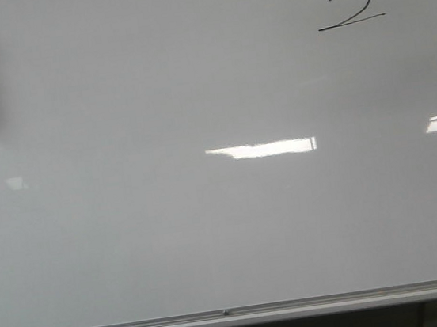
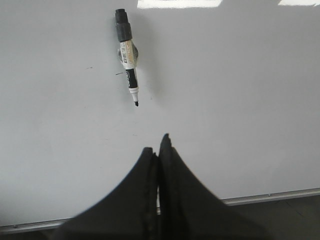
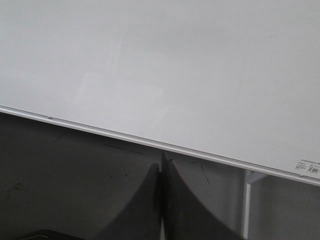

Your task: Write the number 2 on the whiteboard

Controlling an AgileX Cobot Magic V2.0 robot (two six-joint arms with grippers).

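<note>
Whiteboard job reads as done, judging from the mark on it, so start at the end effectors & work out. Left end effector (image 2: 159, 145): fingers pressed flat together, closed on nothing. Out from its tips, at abt 11 o'clock in the left wrist view & well apart, lies 1 marker (image 2: 127, 55) flat on the whiteboard (image 2: 240, 115); its long axis runs nearly along the arm's reach, slightly tilted, bare black tip toward the end effector, dark butt end away. Cap off or posted on the back, can't tell. Right end effector (image 3: 162, 162): fingers also shut together, empty, sitting off the board past its silver frame strip (image 3: 150, 140), over the dark surface below; no marker in that view. So the left arm is the nearer one to the marker, imo; any further pen work would mean opening up & reaching fwd along the pen's line. In the front view the number 2 (image 1: 348, 6) sits at abt 1–2 o'clock on the board, thin black line, curved top, long slanted base. Neither arm shows clearly there. Counts: 1 digit, 1 marker, 1 board, 2 end effectors.
</note>
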